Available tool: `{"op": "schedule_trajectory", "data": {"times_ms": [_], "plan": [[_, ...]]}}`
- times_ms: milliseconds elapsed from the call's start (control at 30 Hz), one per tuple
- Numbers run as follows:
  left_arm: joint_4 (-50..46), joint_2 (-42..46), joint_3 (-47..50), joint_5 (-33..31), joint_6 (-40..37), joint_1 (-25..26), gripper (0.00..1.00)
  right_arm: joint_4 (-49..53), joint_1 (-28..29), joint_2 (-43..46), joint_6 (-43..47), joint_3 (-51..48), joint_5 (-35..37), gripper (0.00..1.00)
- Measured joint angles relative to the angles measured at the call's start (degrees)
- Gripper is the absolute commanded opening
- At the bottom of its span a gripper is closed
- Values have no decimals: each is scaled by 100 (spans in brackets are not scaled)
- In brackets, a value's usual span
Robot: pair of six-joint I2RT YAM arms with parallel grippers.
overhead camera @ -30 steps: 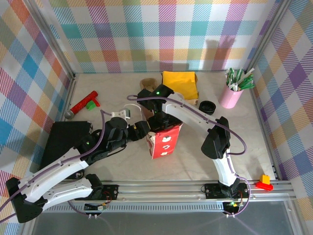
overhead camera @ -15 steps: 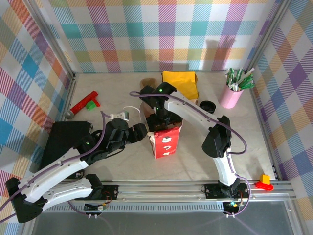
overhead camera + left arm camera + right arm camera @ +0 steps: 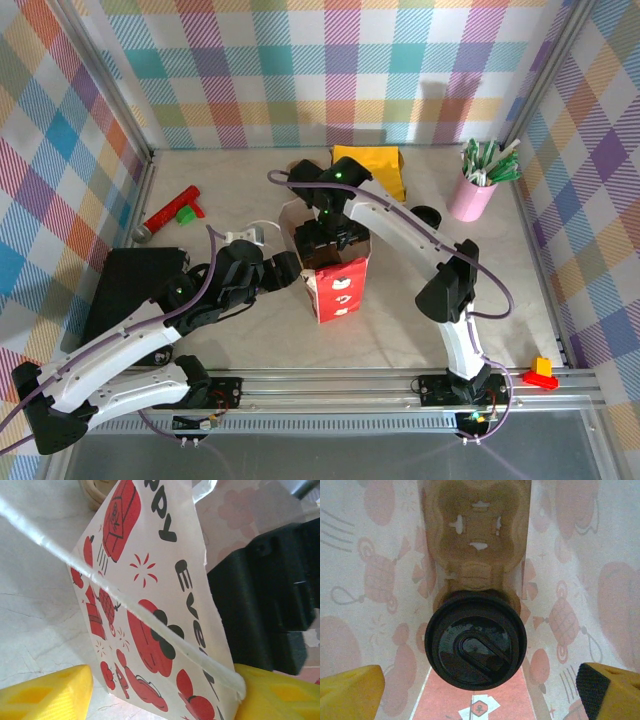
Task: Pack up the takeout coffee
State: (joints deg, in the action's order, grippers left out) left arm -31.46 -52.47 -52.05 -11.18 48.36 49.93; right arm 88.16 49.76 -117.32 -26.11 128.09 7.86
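Right fingers (image 3: pixel 350 692) stand wide apart inside the red-and-white printed paper bag (image 3: pixel 340 290), gripping nothing. The takeout coffee (image 3: pixel 475 646), a small cup under a round black plastic lid, sits straight below them. It is between the two tips and clear of both, at the near end of a brown moulded-pulp cup carrier (image 3: pixel 476 525) on the bag floor. Only the lid shows, so you cannot tell how deep the cup sits in its pocket.

Left fingers (image 3: pixel 45 692) are apart with the bag's side panel between them and its rim touching one tip. A white handle cord (image 3: pixel 100 580) crosses in front. You cannot tell whether they pinch the paper.

Risks, as judged:
- Bag walls lie close outside both right tips. Lift off-line and a tip likely drags the paper, toppling the bag on the pale tabletop (image 3: pixel 400 330) with the cup inside.
- Spread this wide, the tips could snag the rim or the cord on the way up.
- If the cup is only perched in the carrier, a jolt could tip it and loosen the lid.
- Loosen the left fingers too soon and the bag loses its brace.
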Motion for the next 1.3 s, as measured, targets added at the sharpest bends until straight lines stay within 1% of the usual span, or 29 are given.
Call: {"op": "schedule_trajectory", "data": {"times_ms": [467,667,967,1133,1300], "plan": [[-164,-151,-262,0,-68,0,71,-81,-39,420,20,72,-238,99],[-179,-278,-442,2,-149,0,71,-179,-79,748,111,133,-363,100],[-334,-479,-745,2,-282,0,74,-413,-227,1364,236,216,-649,98],[-461,-535,-988,2,-426,0,79,-616,-498,1794,306,225,-813,97],[-634,-636,-1335,-42,-614,0,82,-752,-1178,2256,310,216,-791,96]]}}
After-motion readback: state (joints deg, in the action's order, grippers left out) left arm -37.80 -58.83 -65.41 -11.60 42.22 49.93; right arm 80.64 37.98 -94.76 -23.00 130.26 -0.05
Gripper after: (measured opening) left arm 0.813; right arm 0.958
